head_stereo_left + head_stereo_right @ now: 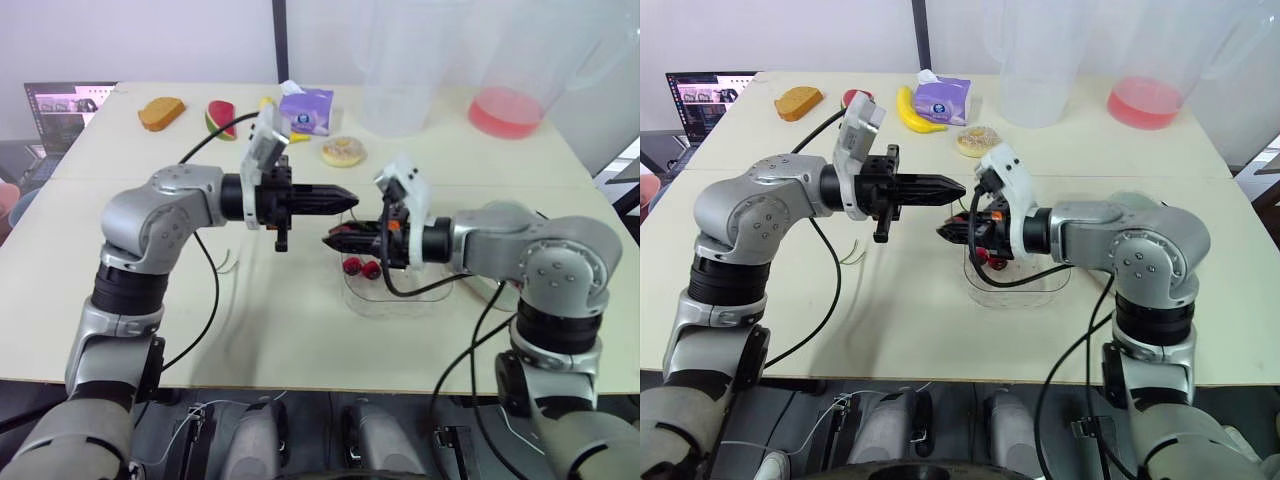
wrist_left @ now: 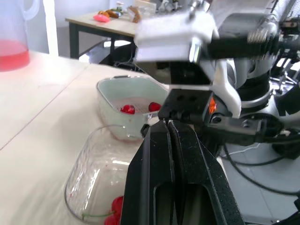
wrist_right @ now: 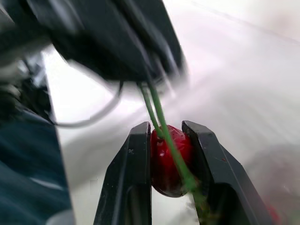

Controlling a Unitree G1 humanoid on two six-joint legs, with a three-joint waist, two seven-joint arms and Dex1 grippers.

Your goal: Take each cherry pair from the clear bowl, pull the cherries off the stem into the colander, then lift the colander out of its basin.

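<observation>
**Two grippers meet tip to tip above the clear bowl, the right one clamping a cherry**

Head camera: On a pale table (image 1: 270, 330), the left gripper (image 1: 346, 197) and the right gripper (image 1: 328, 240) point toward each other. Their tips are near together, with the left one slightly higher. They hang above the left end of the clear bowl (image 1: 405, 300). A cherry pair (image 1: 362, 267) lies in the bowl beneath the right gripper. At the far side of the table stand a pitcher holding pink liquid (image 1: 505, 105) and a purple tissue pack (image 1: 305, 110).

Left wrist camera: The left gripper's two black fingers are pressed flat together with no gap between them. Whether anything is pinched at their tips cannot be told here. Below them is the clear bowl. Just beyond it sits a pale basin (image 2: 105, 91) with two loose cherries (image 2: 127, 109) inside.

Right wrist camera: The right gripper's fingers are squeezed against either side of one held cherry (image 3: 164, 164), which is red and glossy. Thin green stems (image 3: 154, 110) rise from it to the blurred black tip of the left gripper close above.
</observation>
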